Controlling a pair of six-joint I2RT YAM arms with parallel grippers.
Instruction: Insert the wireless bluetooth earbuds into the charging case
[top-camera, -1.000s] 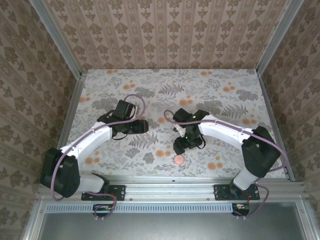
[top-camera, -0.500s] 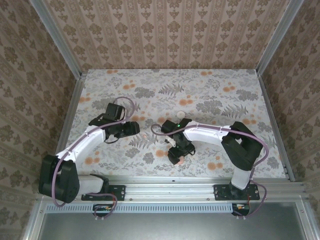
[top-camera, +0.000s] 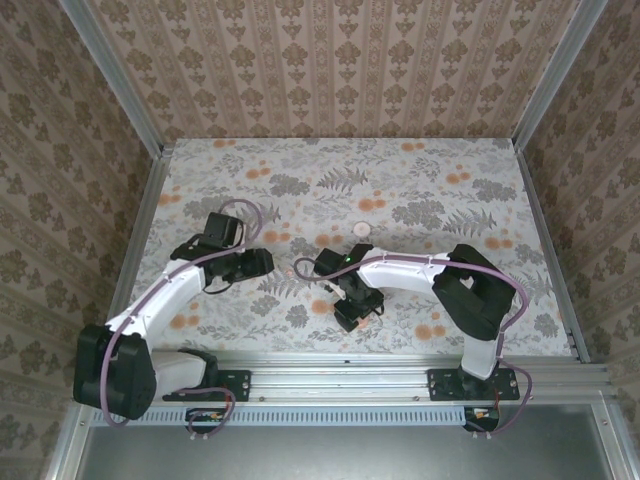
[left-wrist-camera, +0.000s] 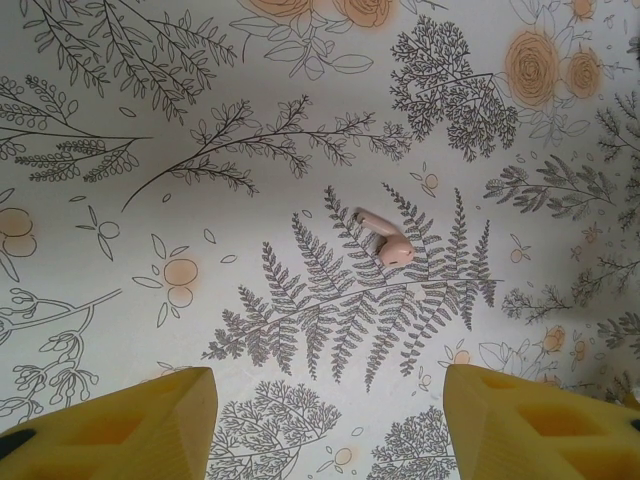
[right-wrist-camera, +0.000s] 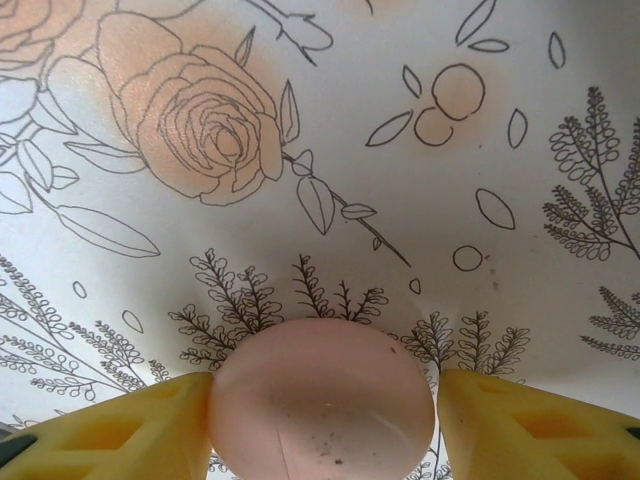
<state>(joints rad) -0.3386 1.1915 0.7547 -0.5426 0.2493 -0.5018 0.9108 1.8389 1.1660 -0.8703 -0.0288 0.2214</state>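
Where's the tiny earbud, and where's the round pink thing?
earbud (left-wrist-camera: 386, 241): left wrist view, on its rounded body.
round pink disc (right-wrist-camera: 320, 400): right wrist view, at the bottom middle.

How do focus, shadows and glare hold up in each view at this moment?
Left wrist: evenly lit and sharp, the earbud crisp with only a small shadow, no glare. Right wrist: the round pink disc sits very close to the lens and looks slightly soft, with a dim shadow around it. Top external: flat, even light, and the walls lean from the wide lens.
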